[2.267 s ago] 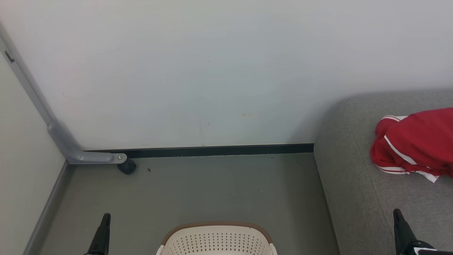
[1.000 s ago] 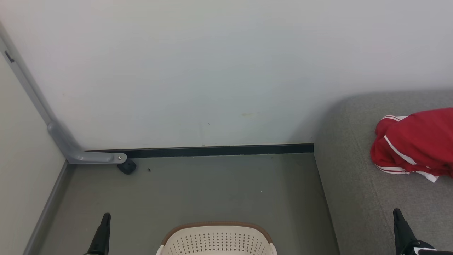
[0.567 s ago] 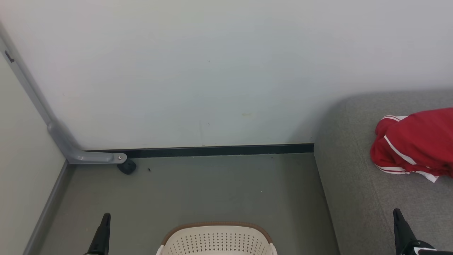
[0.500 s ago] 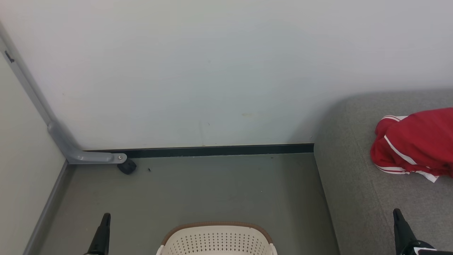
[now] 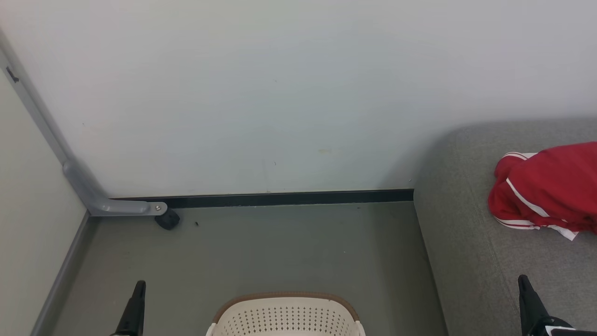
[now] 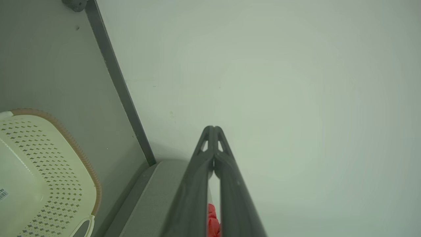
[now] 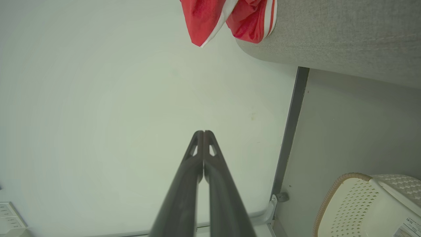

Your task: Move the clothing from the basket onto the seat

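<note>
The red clothing [image 5: 548, 191] with white stripes lies bunched on the grey seat [image 5: 471, 242] at the right; the right wrist view has the clothing [image 7: 227, 18] at its top on the seat [image 7: 345, 36]. The cream basket [image 5: 285, 317] with its brown rim stands on the floor at the bottom middle, and the part of its inside that shows holds nothing. My left gripper [image 5: 138, 285] rises at the lower left, beside the basket [image 6: 39, 177]. My right gripper [image 5: 523, 280] rises at the lower right over the seat. Both grippers are shut with nothing between their fingers [image 6: 213, 130] [image 7: 204, 133].
A pale wall [image 5: 280, 93] with a dark baseboard [image 5: 280, 198] stands behind the grey floor [image 5: 261, 252]. A grey metal bracket with a black caster [image 5: 166, 219] sits at the wall's foot on the left. A side wall closes the left.
</note>
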